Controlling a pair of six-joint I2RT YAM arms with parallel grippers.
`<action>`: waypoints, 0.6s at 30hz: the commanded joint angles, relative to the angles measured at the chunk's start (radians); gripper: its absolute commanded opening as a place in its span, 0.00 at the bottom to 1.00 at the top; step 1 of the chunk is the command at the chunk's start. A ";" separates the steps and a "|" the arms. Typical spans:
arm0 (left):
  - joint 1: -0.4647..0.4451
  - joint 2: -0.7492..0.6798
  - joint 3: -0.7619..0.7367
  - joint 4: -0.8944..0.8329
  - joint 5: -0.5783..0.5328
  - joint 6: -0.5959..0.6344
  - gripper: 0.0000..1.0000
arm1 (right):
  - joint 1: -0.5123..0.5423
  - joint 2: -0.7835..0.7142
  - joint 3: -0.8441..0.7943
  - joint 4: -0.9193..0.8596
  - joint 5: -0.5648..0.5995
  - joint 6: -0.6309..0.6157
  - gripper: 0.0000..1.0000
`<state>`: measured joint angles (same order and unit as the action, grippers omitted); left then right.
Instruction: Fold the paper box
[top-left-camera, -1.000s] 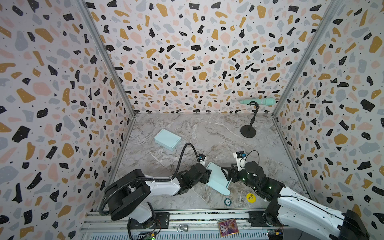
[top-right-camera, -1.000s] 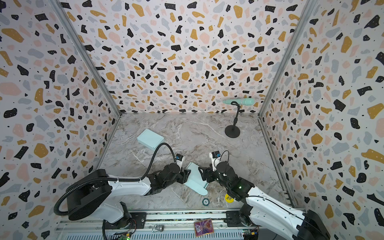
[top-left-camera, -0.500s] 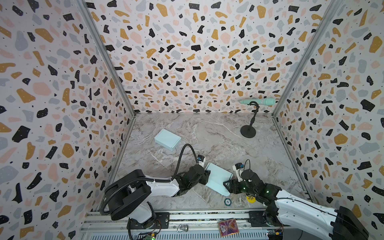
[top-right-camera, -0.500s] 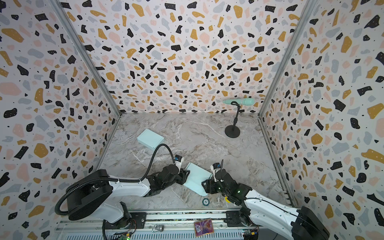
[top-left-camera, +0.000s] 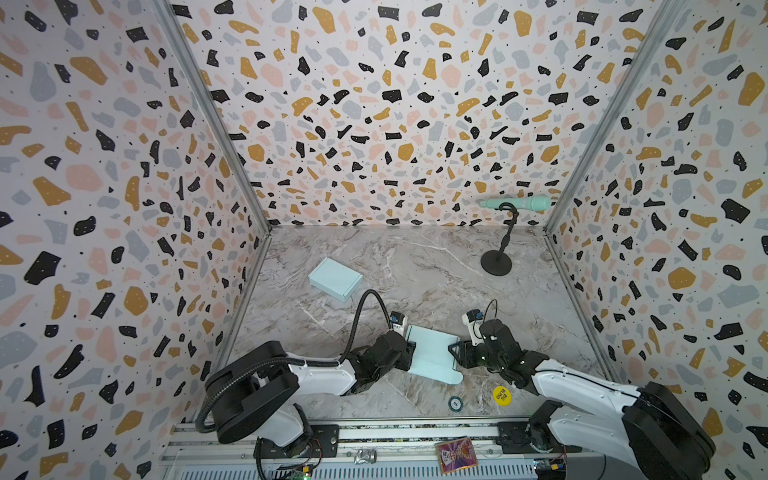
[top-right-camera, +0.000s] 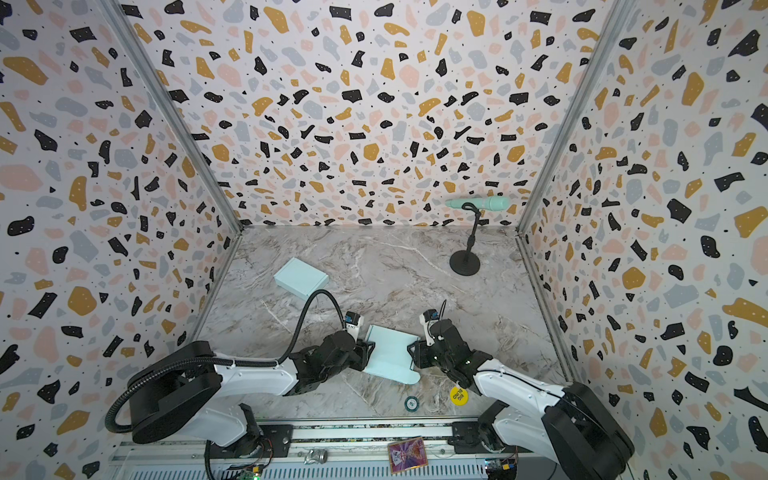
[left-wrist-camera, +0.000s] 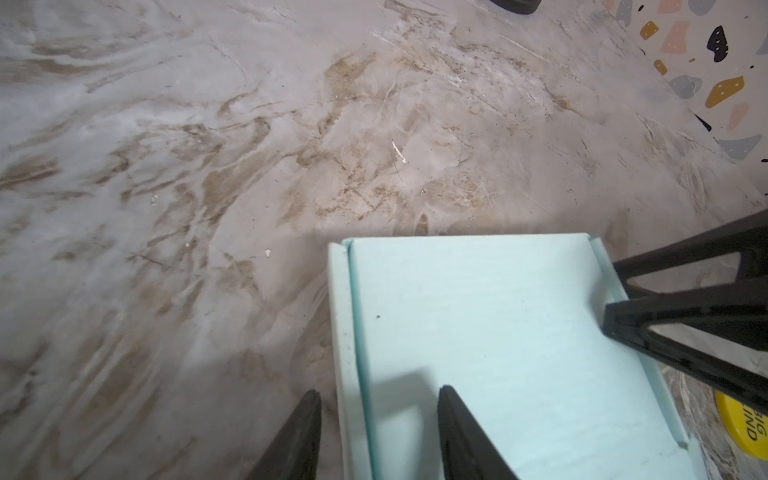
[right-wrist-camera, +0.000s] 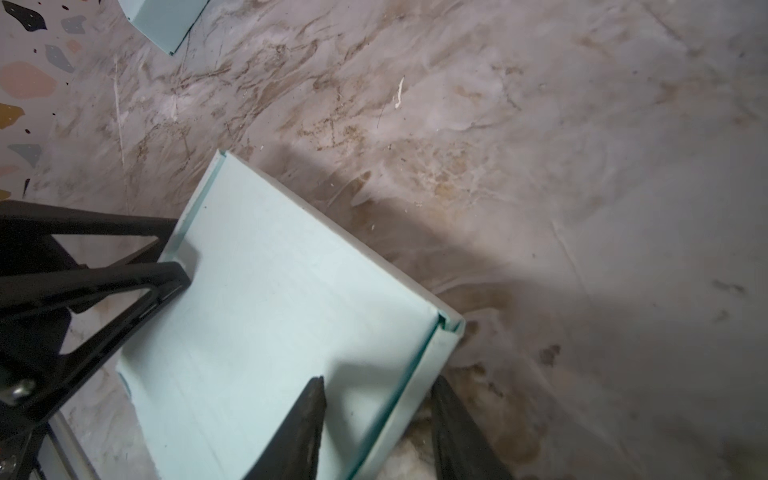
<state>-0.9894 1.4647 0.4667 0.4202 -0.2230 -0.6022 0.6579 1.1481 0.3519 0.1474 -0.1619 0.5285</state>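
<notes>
**Paper box mid-fold.** The pale blue paper box (top-left-camera: 432, 353) lies at the near centre of the table (top-left-camera: 415, 257), between the two arms. The left gripper (left-wrist-camera: 378, 390) straddles the box's left side wall, its jaws apart, one inside the wall and one outside. The right gripper (right-wrist-camera: 378, 378) straddles the right side wall in the same way, jaws apart. Whether either jaw already presses the card cannot be told from the wrist views. Both side walls stand raised along their creases. The near panel, with its rounded tab, lies flat on the table. By judgement the task is about midway: the walls remain to be locked and the lid closed. A closed box (top-left-camera: 336, 278) lies far left.
</notes>
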 joint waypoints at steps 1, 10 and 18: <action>-0.003 -0.026 -0.019 -0.016 -0.032 -0.014 0.47 | -0.009 0.077 0.057 0.069 -0.036 -0.074 0.42; 0.077 0.003 0.030 -0.011 -0.033 0.019 0.44 | -0.070 0.224 0.154 0.106 -0.029 -0.152 0.49; 0.052 -0.133 0.034 -0.161 -0.113 0.014 0.59 | -0.018 -0.059 0.122 -0.145 0.115 -0.154 0.80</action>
<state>-0.9154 1.3952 0.4873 0.3172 -0.2806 -0.5880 0.6075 1.1881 0.4751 0.1299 -0.1169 0.3809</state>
